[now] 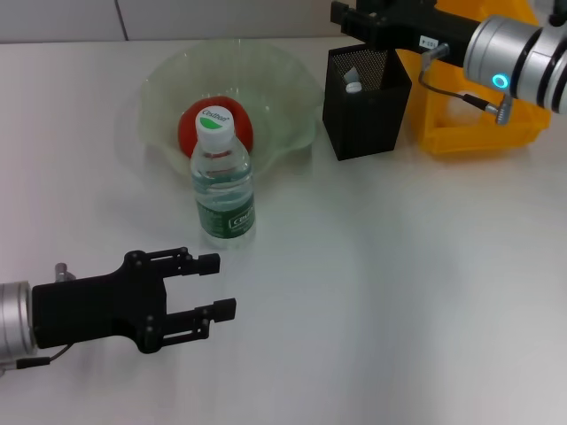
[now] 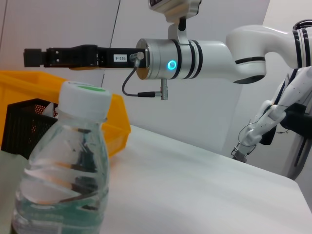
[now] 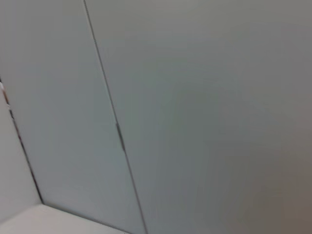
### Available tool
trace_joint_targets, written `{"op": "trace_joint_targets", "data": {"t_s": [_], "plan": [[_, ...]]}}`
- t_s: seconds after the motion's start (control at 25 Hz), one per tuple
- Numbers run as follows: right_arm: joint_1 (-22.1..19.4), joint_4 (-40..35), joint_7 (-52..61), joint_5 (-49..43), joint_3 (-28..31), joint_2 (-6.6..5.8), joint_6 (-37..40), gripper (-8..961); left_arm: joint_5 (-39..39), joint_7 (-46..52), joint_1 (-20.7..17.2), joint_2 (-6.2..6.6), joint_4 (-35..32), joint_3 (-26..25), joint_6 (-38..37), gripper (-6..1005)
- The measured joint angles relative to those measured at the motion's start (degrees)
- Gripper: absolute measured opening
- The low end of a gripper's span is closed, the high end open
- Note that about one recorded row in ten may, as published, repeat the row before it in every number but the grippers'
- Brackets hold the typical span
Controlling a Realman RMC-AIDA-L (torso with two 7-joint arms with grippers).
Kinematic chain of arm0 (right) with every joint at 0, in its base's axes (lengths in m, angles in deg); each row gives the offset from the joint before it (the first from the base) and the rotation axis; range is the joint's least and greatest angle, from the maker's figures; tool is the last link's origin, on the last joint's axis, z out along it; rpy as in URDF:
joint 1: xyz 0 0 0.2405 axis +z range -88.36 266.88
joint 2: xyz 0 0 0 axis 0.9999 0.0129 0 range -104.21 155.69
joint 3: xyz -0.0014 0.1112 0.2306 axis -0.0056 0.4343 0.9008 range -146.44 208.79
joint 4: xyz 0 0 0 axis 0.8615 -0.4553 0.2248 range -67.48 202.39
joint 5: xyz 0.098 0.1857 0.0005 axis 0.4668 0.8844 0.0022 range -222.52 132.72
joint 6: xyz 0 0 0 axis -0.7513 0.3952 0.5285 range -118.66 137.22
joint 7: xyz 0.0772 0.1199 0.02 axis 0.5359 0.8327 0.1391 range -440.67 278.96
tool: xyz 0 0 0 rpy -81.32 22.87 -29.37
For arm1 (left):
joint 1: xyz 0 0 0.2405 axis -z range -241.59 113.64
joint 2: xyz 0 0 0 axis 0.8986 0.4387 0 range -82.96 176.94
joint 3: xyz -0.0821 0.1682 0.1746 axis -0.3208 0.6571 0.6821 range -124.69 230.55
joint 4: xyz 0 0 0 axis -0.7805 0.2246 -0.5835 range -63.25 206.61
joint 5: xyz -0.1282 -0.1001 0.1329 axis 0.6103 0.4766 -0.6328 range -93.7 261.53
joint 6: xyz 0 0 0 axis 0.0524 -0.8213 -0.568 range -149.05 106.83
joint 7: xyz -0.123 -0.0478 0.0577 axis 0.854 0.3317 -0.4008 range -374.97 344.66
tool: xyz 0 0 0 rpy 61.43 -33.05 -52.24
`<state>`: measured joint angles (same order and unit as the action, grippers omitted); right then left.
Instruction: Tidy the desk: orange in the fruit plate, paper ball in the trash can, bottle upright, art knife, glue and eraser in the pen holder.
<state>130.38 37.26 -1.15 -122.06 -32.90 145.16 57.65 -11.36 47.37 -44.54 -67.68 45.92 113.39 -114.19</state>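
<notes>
Head view: upright bottle [image 1: 223, 177] beyond left hand [image 1: 215, 285] (fingers apart).

Setting: robot lab or test room. Evidence: plain white bench [image 1: 425, 292], bare grey panelled walls [image 3: 204, 112], second robot [image 2: 292, 122] standing by.

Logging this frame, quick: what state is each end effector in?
Left end effector: open, empty, short of the bottle.
Right end effector: above the pen holder; empty, whether open or closed cannot be told.
</notes>
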Motion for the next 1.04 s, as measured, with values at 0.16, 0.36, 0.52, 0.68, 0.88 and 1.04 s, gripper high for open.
{"op": "trace_joint_targets", "data": {"t_s": [0.16, 0.36, 0.52, 0.68, 0.88, 1.04], "plan": [[-3.90, -5.19, 3.52, -0.23, 0.09, -0.14, 5.51, 483, 0.04, 0.80, -0.51, 0.48, -0.12, -0.42, -1.65, 648], [-12.81, -14.57, 5.17, -0.65, 1.30, -1.70, 26.15, 514, 0.02, 2.37, -1.99, 2.79, -0.16, -3.11, -6.42, 648], [-16.49, -15.39, 5.19, -6.21, 2.31, -5.74, 46.48, 512, 0.00, 3.33, -3.14, 4.26, -0.23, -4.78, -8.06, 648], [-17.34, -11.31, 1.51, -18.04, 7.17, -6.24, 57.28, 511, 0.00, 4.16, -4.01, 5.59, -0.77, -5.35, -10.08, 648], [-18.29, -7.70, -2.96, -23.17, 7.66, -4.10, 58.50, 511, -0.37, 5.10, -4.08, 6.17, -1.55, -5.08, -10.53, 648], [-18.99, -7.46, -5.27, -23.95, 8.00, -2.57, 58.15, 511, -1.94, 5.36, -3.42, 6.11, -1.79, -5.34, -10.69, 648]]}}
